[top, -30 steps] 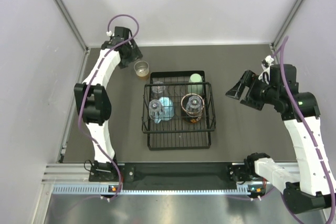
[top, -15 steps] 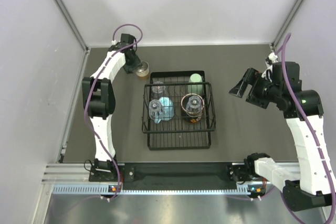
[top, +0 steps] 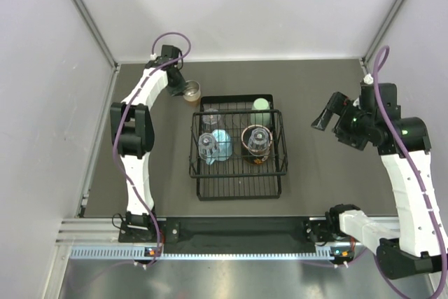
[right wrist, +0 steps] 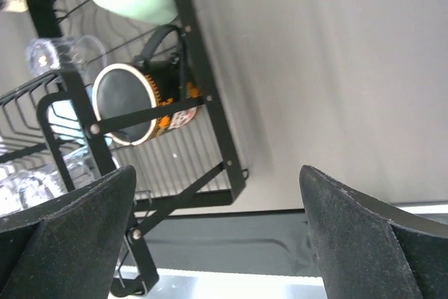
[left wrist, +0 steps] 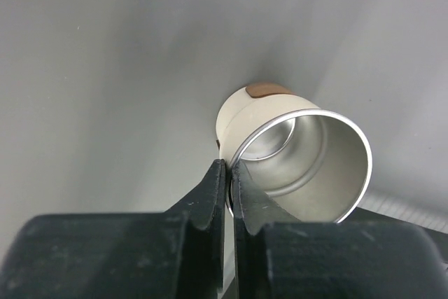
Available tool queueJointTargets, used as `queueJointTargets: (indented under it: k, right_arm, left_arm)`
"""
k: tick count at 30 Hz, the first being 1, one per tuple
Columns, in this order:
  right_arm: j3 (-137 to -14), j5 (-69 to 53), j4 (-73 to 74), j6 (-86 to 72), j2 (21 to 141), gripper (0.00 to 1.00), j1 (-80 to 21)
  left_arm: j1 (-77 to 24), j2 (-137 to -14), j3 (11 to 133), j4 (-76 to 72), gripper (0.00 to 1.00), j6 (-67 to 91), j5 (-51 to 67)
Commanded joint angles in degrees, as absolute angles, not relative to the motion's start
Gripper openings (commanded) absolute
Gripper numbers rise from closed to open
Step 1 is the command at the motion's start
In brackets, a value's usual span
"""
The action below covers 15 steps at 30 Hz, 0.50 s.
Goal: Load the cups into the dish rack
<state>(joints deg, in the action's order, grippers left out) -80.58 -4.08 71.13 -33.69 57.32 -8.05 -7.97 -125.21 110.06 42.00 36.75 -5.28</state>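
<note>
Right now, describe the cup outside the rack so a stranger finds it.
Find the black wire rack mid-table. Just beyond its far-left corner sits a tan cup, the left gripper shut on its rim. It alone is outside the rack.

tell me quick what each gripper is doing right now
Left gripper: shut on the tan cup, at its rim.
Right gripper: open, holding nothing.
</note>
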Motion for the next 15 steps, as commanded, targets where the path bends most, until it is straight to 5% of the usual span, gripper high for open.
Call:
queueJointTargets:
  k: [1, 9, 15]
  right_arm:
    - [-85.8, 0.8, 74.5, -32.6, 58.1, 1.0, -7.1]
    - [-88.7, -4.1, 71.0, -19.3, 56.9, 1.0, -7.2]
    - [-91.5, -22.0, 67.6, -20.1, 60.6, 1.0, -7.2]
  left_arm:
    - [-7.9, -123.8, 114.9, 41.2, 0.0, 35.8, -4.0]
    - [-7.4, -112.4, 115.8, 43.5, 0.0, 36.0, -1.0]
    - [-7.1, -99.8, 116.0, 42.2, 0.0, 37.8, 9.8]
